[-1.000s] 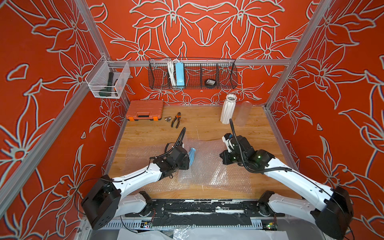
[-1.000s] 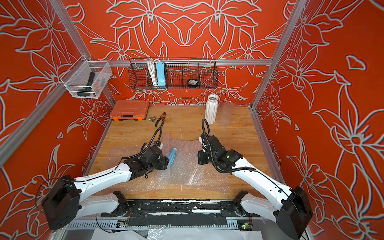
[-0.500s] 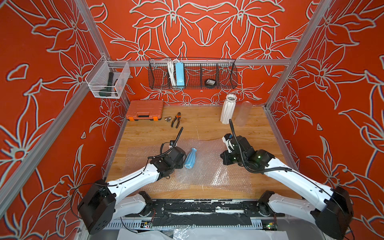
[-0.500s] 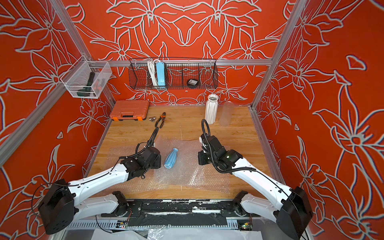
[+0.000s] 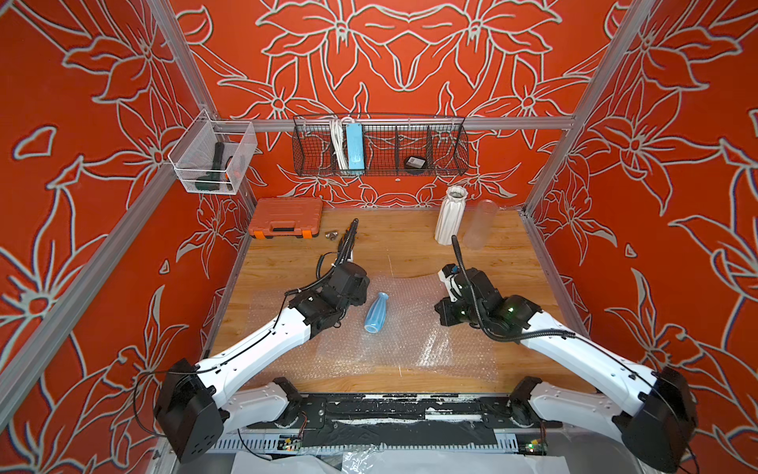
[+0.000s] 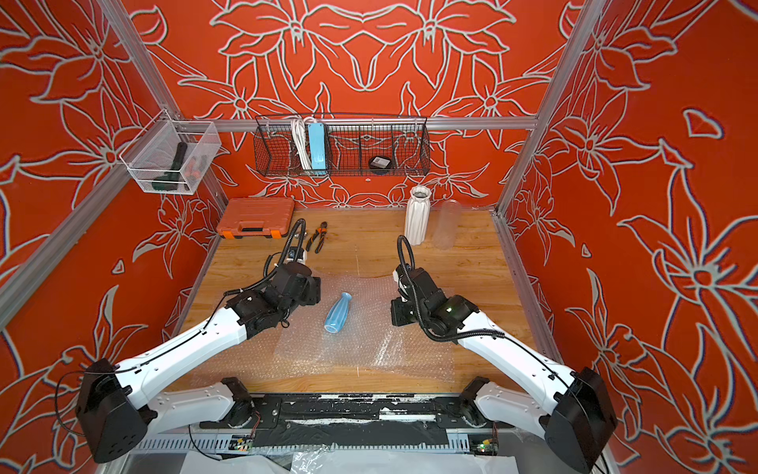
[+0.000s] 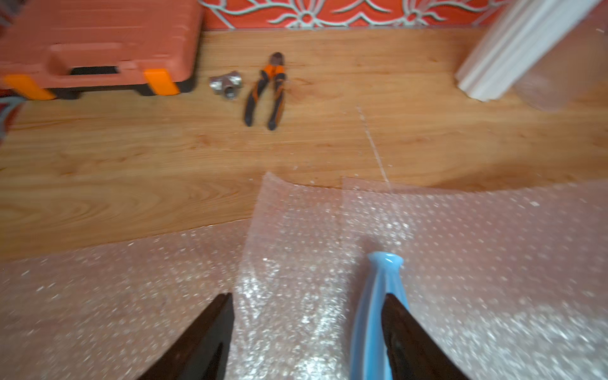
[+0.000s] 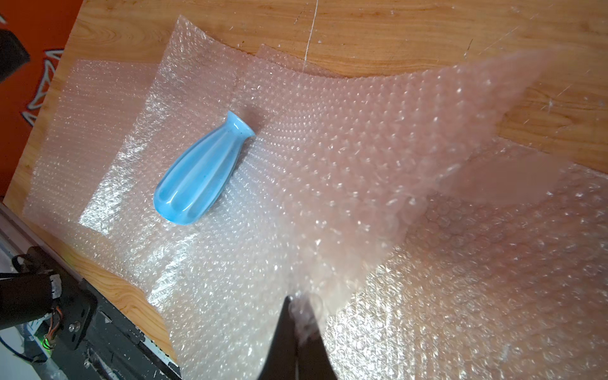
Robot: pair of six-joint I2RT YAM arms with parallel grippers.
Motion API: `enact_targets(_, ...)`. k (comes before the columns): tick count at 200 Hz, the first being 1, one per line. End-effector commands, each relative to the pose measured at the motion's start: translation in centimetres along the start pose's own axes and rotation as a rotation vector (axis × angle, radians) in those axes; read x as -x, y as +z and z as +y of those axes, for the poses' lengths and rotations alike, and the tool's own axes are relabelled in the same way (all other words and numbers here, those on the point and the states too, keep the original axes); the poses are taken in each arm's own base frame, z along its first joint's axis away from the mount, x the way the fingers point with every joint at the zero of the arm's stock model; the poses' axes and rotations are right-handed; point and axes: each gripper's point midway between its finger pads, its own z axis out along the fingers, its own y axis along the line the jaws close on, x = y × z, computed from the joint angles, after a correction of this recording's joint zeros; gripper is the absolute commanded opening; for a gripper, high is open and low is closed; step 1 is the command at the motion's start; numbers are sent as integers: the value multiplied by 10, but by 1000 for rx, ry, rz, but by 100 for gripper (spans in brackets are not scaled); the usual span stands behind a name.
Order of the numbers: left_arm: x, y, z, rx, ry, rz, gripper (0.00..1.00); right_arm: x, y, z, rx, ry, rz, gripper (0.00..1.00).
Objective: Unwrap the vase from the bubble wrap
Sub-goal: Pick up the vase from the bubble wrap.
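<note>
A light blue vase (image 5: pixel 376 312) (image 6: pixel 338 312) lies on its side, bare, on flat bubble wrap (image 5: pixel 410 349) (image 6: pixel 361 353) in both top views. My left gripper (image 7: pixel 309 302) is open just left of the vase (image 7: pixel 370 312) and holds nothing. One finger (image 7: pixel 404 329) overlaps the vase's side in the left wrist view. My right gripper (image 8: pixel 297 307) is shut on a lifted edge of the bubble wrap (image 8: pixel 345 158), to the right of the vase (image 8: pixel 200 171). In a top view the right gripper (image 5: pixel 445 316) sits low over the sheet.
A white ribbed vase (image 5: pixel 450 215) and a clear tube (image 5: pixel 480 223) stand at the back right. An orange tool case (image 5: pixel 286 217), a metal fitting (image 7: pixel 227 85) and pliers (image 6: pixel 318 237) lie at the back left. A wire basket (image 5: pixel 379 145) and a clear bin (image 5: pixel 213 158) hang on the walls.
My left gripper has moved a little to the left, then forward. The vase now lies fully exposed. The right arm has not moved.
</note>
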Motion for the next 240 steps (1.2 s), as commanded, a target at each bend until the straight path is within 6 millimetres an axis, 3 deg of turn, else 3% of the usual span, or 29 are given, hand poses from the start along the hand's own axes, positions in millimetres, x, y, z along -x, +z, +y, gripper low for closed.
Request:
enact_targets(1, -25, 5, -42, -237, 72, 109, 71, -2, 3, -8, -33, 8, 2, 0)
enact_targets(26, -61, 20, -48, -258, 99, 268, 71, -2, 3, -10, -43, 2, 3, 0)
enact_targets(50, -84, 31, -47, -236, 133, 374, 74, -3, 4, -11, -48, 2, 9, 0)
enact_targets(78, -93, 35, -56, -269, 153, 436, 84, -3, 4, -10, -46, 2, 6, 0)
enact_targets(114, -109, 42, -61, -290, 185, 518, 84, -6, 5, -13, -57, 1, 16, 0)
enact_targets(157, -134, 55, -56, -249, 207, 624, 79, -6, 6, -14, -59, 1, 15, 0)
enact_targets(240, -146, 62, -56, -246, 210, 662, 65, -7, 4, -17, -75, -3, 11, 1)
